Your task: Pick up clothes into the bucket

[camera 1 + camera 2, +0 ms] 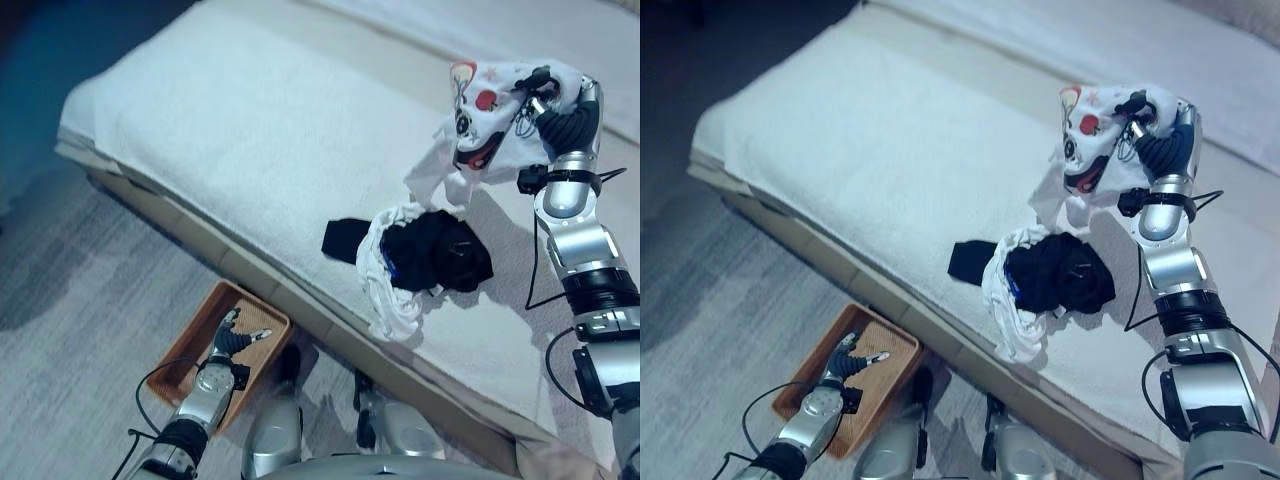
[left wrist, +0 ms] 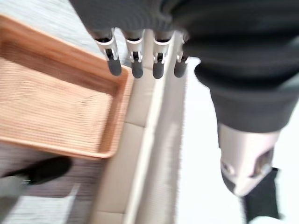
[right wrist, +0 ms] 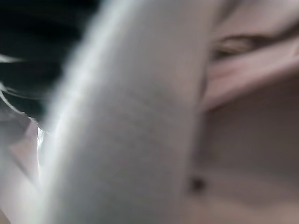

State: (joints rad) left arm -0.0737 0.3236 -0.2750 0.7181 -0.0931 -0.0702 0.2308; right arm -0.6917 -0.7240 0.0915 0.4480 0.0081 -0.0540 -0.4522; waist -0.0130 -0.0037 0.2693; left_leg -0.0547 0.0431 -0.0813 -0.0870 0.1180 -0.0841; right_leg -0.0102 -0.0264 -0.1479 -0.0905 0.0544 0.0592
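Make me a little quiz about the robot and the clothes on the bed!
1. True or false: the right hand holds up a white printed garment.
2. What lies beside the black clothes on the bed? A) a white garment B) a shoe C) a book
3. Fill in: the left hand hovers over the wooden ____ on the floor.

Key: 1 true; 2 A; 3 tray.

bed (image 1: 250, 140): matt white terry-like cover, nubby. tray (image 1: 190, 345): woven wood-tone, matt. printed garment (image 1: 490, 110), black clothes (image 1: 440, 250): soft, creased cloth.
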